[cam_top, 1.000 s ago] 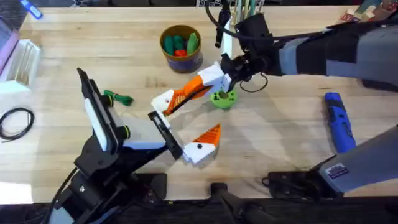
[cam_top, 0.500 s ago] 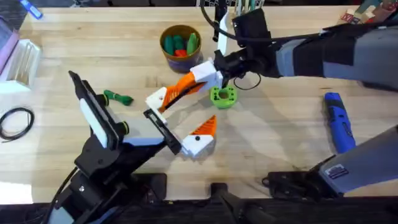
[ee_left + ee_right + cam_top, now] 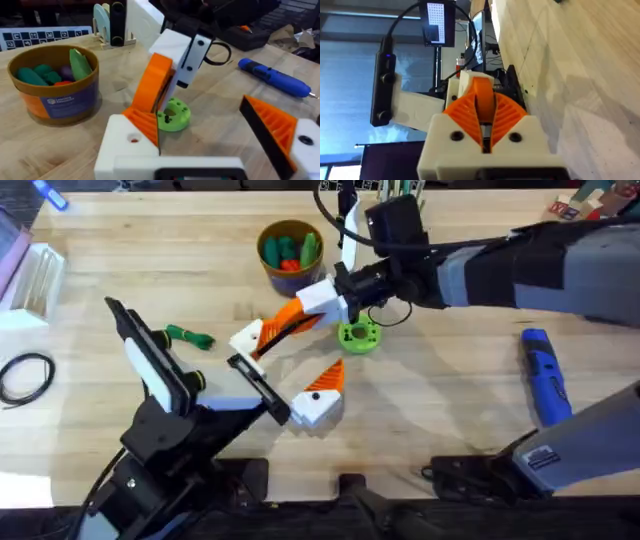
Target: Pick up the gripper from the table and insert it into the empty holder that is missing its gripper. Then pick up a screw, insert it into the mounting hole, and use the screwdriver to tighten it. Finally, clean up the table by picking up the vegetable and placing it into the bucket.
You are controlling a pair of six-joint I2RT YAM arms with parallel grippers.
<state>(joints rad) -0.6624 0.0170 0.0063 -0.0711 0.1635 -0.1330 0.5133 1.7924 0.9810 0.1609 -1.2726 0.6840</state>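
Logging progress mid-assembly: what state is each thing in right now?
gripper: held by right gripper, touching holder.
left gripper: open.
screwdriver: lying on table, untouched.
vegetable: lying on table.
bucket: upright, toy vegetables inside.

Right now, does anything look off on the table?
The gripper slants against the holder, the right gripper's jaws shut on it; whether it's seated I can't tell. The vegetable lies loose on the table, outside the bucket. Nothing looks spilled or broken.
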